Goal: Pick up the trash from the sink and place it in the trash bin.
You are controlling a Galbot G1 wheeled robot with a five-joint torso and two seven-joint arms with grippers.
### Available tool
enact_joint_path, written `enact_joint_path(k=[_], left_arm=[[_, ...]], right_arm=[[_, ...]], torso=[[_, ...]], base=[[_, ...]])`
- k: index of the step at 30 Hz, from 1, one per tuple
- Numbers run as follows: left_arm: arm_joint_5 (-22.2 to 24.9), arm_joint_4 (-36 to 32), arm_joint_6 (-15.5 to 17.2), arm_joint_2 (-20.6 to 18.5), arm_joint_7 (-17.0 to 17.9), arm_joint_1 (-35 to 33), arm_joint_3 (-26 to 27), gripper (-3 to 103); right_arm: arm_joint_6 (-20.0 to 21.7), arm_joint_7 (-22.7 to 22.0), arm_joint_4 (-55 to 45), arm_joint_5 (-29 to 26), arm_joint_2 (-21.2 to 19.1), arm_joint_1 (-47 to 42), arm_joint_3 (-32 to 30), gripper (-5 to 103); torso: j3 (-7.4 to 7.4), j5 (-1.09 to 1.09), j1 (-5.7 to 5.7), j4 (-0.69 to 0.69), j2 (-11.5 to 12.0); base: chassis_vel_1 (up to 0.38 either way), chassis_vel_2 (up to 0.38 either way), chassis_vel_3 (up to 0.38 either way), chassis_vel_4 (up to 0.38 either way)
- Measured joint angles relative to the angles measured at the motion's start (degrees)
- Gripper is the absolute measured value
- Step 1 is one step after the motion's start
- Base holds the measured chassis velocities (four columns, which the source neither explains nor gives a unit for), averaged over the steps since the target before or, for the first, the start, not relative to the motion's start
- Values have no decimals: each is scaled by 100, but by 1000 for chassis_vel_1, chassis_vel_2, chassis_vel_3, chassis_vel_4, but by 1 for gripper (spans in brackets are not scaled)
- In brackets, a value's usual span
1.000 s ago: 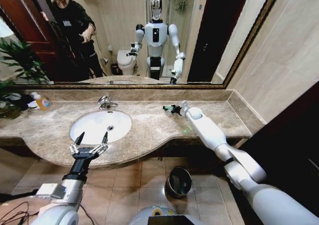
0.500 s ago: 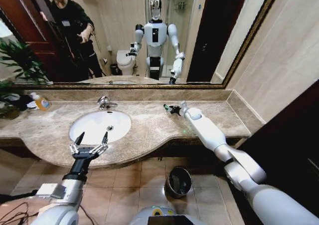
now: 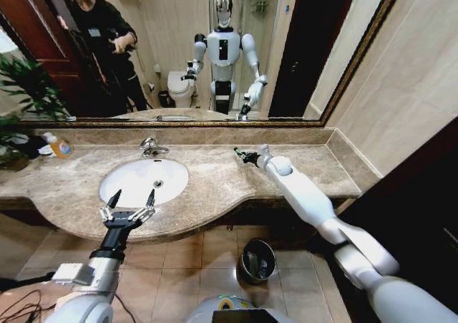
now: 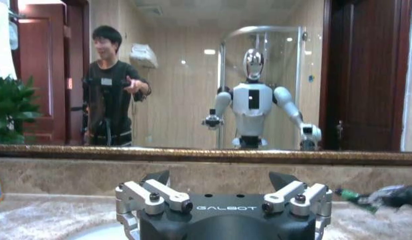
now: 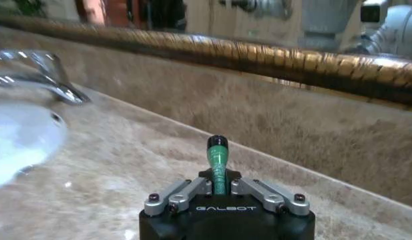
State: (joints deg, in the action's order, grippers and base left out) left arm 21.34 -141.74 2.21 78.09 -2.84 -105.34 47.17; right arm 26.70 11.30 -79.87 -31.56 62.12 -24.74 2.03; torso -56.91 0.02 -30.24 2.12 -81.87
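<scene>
Green tube (image 5: 217,161) pinched between the right gripper (image 3: 247,155) fingers, long axis pointing straight out from the fingertips, above the counter (image 3: 215,187) at centre frame. Bin (image 3: 256,260) sits low centre, nearest this arm. Left gripper (image 3: 129,207) hangs spread at the sink (image 3: 114,183) rim. The bin's contents are hard to make out.

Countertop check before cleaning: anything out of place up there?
Yes. The right gripper is shut on a small green tube above the countertop beside the sink, far from the trash bin on the floor.
</scene>
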Motion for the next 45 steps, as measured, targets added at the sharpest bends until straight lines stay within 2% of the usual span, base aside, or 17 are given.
enact_joint_path(k=[1,2,5,6,9,10,13,18,24,26,27,30,35,37,41,44,45], left_arm=[[0,0,0,0,5,0,1,100],[0,0,0,0,5,0,1,100],[0,0,0,1,6,0,2,100],[0,0,0,1,6,0,2,100],[0,0,0,1,4,0,1,100],[0,0,0,1,4,0,1,100],[0,0,0,0,4,0,1,100],[0,0,0,1,4,0,1,100],[0,0,0,0,4,0,1,100],[0,0,0,0,4,0,1,100],[0,0,0,0,4,0,1,100],[0,0,0,1,4,0,1,100],[0,0,0,0,4,0,1,100],[0,0,0,0,4,0,1,100],[0,0,0,0,4,0,1,100],[0,0,0,0,4,0,1,100],[0,0,0,0,4,0,1,100]], right_arm=[[44,-20,-344,-105,-165,-205,-145,10],[44,-20,-344,-105,-165,-205,-145,10],[84,-30,-1221,-368,-638,-799,-592,10],[84,-30,-1221,-368,-638,-799,-592,10],[-35,99,-2146,-710,-1065,-1700,-1277,10],[-35,99,-2146,-710,-1065,-1700,-1277,10],[-104,147,-3033,-925,-1224,-2745,-1975,10],[-173,-10,-3749,-957,-1221,-3688,-2618,10],[-300,27,-4128,-860,-1187,-4604,-3040,10],[-601,235,-4314,-766,-1068,-5181,-3228,10],[-601,235,-4314,-766,-1068,-5181,-3228,10],[-1118,728,-4420,-436,-836,-5811,-3472,10],[-1472,1002,-4424,-306,-589,-6140,-3551,10],[-1726,1225,-4317,-165,-444,-6309,-3541,10],[-1969,1344,-4225,-44,-370,-6582,-3575,10],[-2247,1793,-3893,80,-245,-6931,-3804,10],[-2247,1793,-3893,80,-245,-6931,-3804,10]], torso=[[1,0,0,0,0],[1,0,0,0,0],[1,0,0,-1,-1],[1,0,0,-1,-1],[2,0,1,-1,-2],[2,0,1,-1,-2],[2,1,2,-3,-2],[2,-2,3,-1,-2],[2,-1,2,-1,-2],[2,-2,2,-1,-2],[2,-2,2,-1,-2],[2,-3,2,-1,-2],[2,-1,2,-2,-2],[2,-1,1,1,-2],[2,-2,1,0,-2],[2,-2,1,-1,-2],[2,-2,1,-1,-2]], base=[[0,0,0,0],[0,0,0,0],[0,0,0,0],[0,0,0,0],[0,0,0,0],[0,0,0,0],[0,0,0,0],[0,0,0,0],[0,0,0,0],[0,0,0,0],[0,0,0,0],[0,0,0,0],[0,0,0,0],[0,0,0,0],[0,0,0,0],[0,0,0,0],[0,0,0,0]])
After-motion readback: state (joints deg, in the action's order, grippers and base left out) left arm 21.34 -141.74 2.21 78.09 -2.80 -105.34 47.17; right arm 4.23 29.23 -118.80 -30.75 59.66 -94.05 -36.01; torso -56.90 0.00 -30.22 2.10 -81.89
